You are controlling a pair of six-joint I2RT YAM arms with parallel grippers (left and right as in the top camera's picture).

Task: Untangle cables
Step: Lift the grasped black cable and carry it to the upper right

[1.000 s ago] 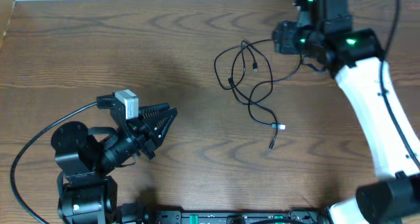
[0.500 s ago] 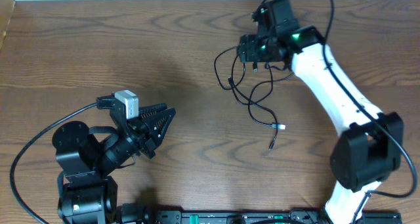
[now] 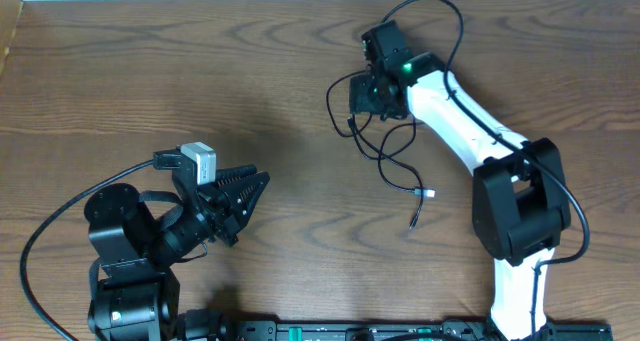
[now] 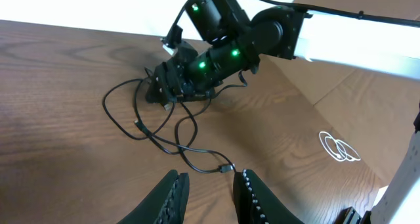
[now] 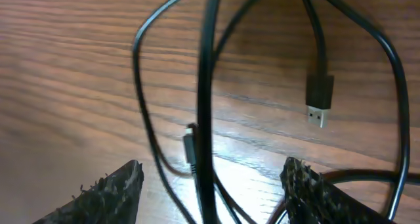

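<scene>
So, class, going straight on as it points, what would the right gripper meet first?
Probably the black cables lying between the open fingers of the right gripper, then the table; depth is unclear.

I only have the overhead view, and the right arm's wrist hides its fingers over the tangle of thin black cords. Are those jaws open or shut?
Observer: Open. The right wrist view shows the right gripper spread wide, several thin black cords running between its fingers, touching neither.
Operator: Any plug end nearby?
Observer: A black plug with a silver tip sits just beyond the fingertips, tip pointing back at the gripper.
Operator: And the other arm?
Observer: Its wrist view shows the left gripper with a narrow, empty gap between its fingers.
</scene>
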